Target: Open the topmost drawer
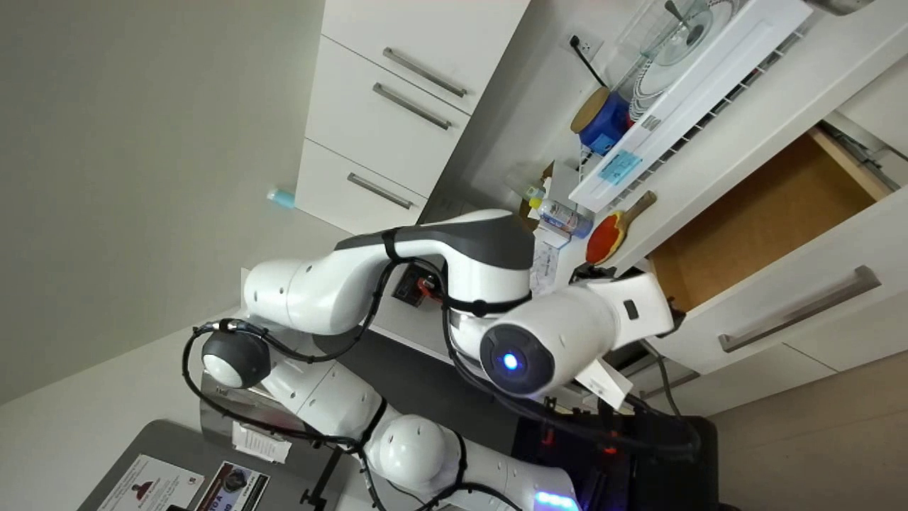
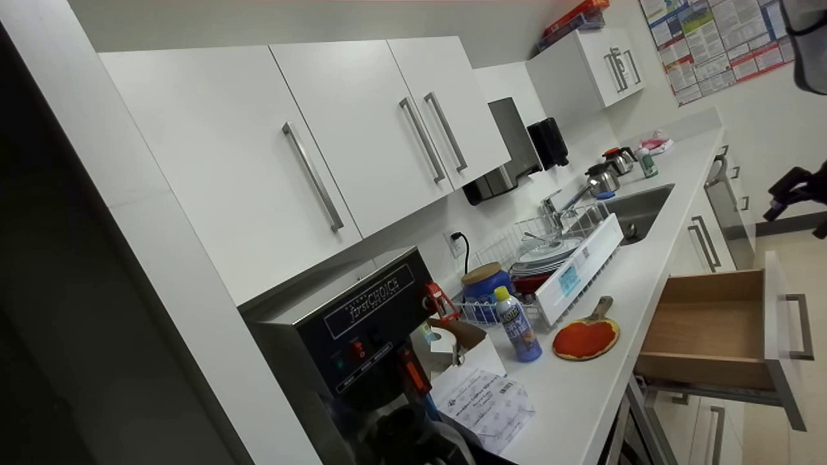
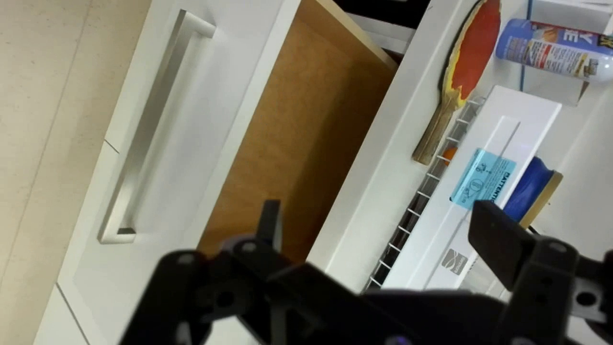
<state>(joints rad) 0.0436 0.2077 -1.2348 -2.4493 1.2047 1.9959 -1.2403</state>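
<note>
The topmost drawer (image 2: 778, 323) is pulled out, with its light brown wooden box (image 2: 711, 316) showing empty inside. It also stands open in an exterior view (image 1: 780, 284) and in the wrist view (image 3: 215, 110). Its long silver bar handle (image 3: 148, 127) lies at the left of the wrist view, away from the fingers. My gripper (image 3: 377, 205) is open with nothing between its fingers. In the wrist view one finger overlaps the drawer box and the other overlaps the dish rack. In an exterior view the gripper (image 2: 795, 223) shows at the right edge, above the drawer and apart from it.
On the counter (image 2: 555, 400) are a red paddle (image 2: 585, 339), a spray can (image 2: 517, 329), a dish rack with a white panel (image 2: 578, 271), and a blue jar (image 2: 484, 287). A coffee machine (image 2: 362, 323) stands nearer. White cupboards (image 2: 387, 129) hang above.
</note>
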